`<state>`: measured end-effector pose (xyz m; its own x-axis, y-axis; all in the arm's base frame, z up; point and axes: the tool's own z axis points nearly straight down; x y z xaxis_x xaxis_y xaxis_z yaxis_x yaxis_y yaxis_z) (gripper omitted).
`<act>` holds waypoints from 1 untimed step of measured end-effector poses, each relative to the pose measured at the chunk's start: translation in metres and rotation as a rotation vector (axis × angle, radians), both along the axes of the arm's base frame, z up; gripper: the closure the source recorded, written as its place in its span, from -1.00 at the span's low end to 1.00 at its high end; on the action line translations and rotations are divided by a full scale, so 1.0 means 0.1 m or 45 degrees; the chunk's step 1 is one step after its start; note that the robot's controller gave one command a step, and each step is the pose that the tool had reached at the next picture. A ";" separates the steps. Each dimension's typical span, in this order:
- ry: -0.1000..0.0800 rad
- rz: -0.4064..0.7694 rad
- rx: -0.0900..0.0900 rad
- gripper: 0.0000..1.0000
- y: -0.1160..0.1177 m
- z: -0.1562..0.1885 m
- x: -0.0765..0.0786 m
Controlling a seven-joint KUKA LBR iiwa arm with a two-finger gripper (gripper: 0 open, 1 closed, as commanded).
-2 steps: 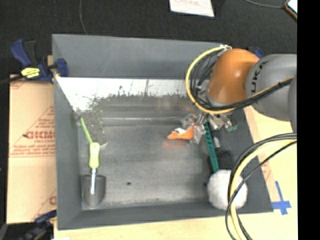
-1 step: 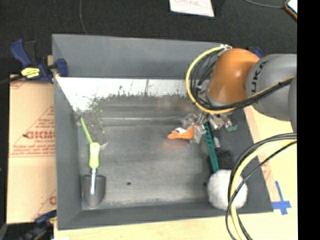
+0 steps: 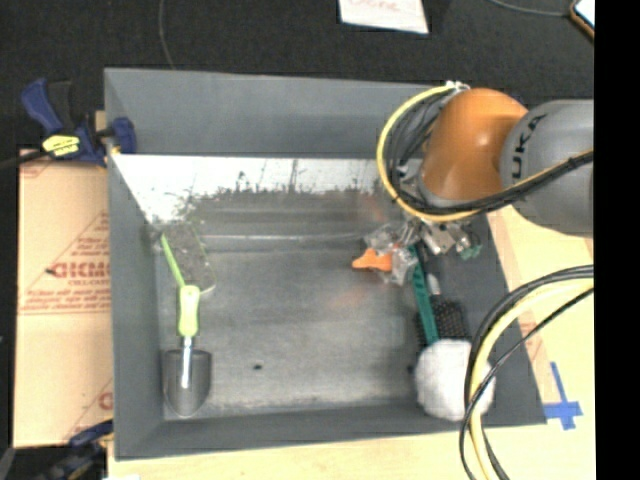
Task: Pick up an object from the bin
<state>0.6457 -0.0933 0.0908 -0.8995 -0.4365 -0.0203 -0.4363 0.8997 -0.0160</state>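
Note:
My gripper (image 3: 412,242) hangs below the arm's orange cover at the right side of the bin, near the back wall. A small orange piece (image 3: 369,260) lies just left of and below it, touching or very close to it. A dark green-handled brush (image 3: 424,300) with black bristles runs from under the gripper toward the front right. A white fluffy ball (image 3: 443,378) sits at the brush's near end in the front right corner.
At the left, a metal scoop with a lime green handle (image 3: 188,340) lies pointing to the front left corner, with a grey bristly piece (image 3: 190,253) just behind it. The arm and its cables cover the bin's right rim.

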 end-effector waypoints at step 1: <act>-0.019 -0.001 -0.004 1.00 -0.01 0.33 0.04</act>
